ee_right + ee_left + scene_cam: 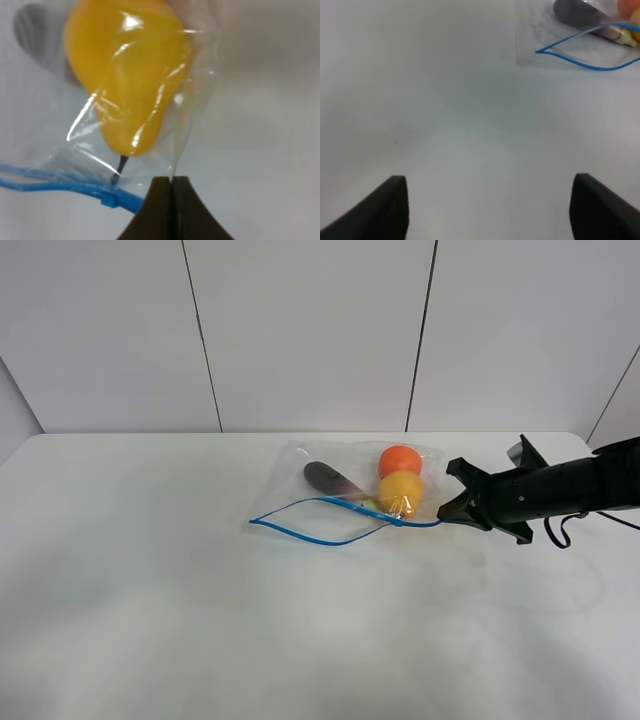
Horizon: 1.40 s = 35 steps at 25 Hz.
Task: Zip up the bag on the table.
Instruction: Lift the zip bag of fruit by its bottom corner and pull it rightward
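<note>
The clear bag lies on the white table, right of centre. An orange fruit, a yellow fruit and a dark purple piece show through it. Its blue zipper strip gapes open in a long loop. My right gripper is shut on the bag's right end by the strip. In the right wrist view the closed fingertips pinch the plastic beside the blue strip, under the yellow fruit. My left gripper is open and empty above bare table, well short of the bag's left corner.
A grey panelled wall stands behind the table's far edge. The right arm reaches in from the right side with a loose cable under it. The left arm does not show in the exterior high view.
</note>
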Tool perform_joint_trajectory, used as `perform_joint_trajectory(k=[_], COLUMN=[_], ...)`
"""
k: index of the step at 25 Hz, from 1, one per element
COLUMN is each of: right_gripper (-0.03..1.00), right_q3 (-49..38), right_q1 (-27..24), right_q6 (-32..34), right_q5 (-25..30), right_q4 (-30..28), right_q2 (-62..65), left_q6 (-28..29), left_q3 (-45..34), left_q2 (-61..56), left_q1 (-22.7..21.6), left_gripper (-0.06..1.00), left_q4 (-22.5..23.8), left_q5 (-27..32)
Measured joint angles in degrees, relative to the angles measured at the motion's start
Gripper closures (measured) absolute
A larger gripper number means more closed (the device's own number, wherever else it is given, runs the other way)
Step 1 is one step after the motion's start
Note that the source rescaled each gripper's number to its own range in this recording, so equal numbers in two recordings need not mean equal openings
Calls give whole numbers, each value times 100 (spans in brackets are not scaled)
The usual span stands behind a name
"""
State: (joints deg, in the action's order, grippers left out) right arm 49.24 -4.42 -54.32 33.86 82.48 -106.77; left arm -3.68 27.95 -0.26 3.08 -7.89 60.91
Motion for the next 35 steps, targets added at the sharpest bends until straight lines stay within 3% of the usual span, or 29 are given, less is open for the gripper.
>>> perform_joint_trajectory(k=[35], right_gripper=[97], right_q3=[0], right_q1=[0], right_q6=[-613], right_q5=[701], right_q4=[584], right_q2=[656], left_q6=[0], left_q3=[0], left_q2=[0], left_q1=[0], left_gripper=[-6], left_q4=[0], left_q5=[0])
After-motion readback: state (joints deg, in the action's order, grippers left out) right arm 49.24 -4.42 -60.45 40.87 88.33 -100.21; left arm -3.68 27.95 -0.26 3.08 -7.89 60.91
